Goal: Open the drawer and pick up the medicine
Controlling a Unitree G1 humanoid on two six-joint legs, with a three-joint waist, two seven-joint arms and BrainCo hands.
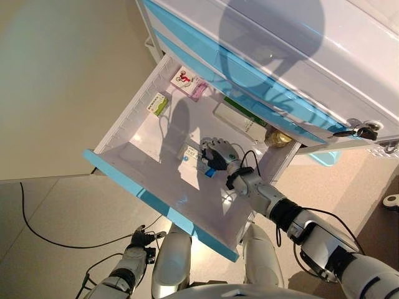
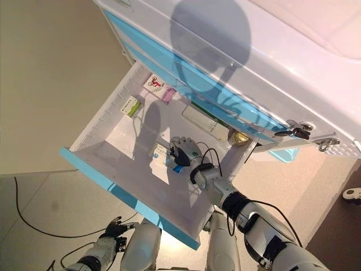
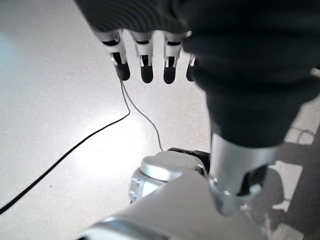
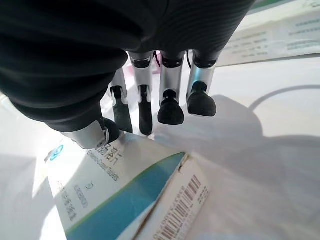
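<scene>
Head views: drawer pulled fully out, giving the right hand room inside, over the white-and-blue medicine box on the drawer floor.

Left wrist view: left hand hangs idle above the floor, fingers relaxed.

Right wrist view: thumb and fingers pinch the box's edge, apparently to lift it.

white drawer, blue front, white-and-blue box

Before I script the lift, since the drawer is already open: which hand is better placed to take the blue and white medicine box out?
The right hand: it is inside the drawer, fingers curled on the medicine box. The left hand hangs low outside, below the drawer front, empty.
</scene>
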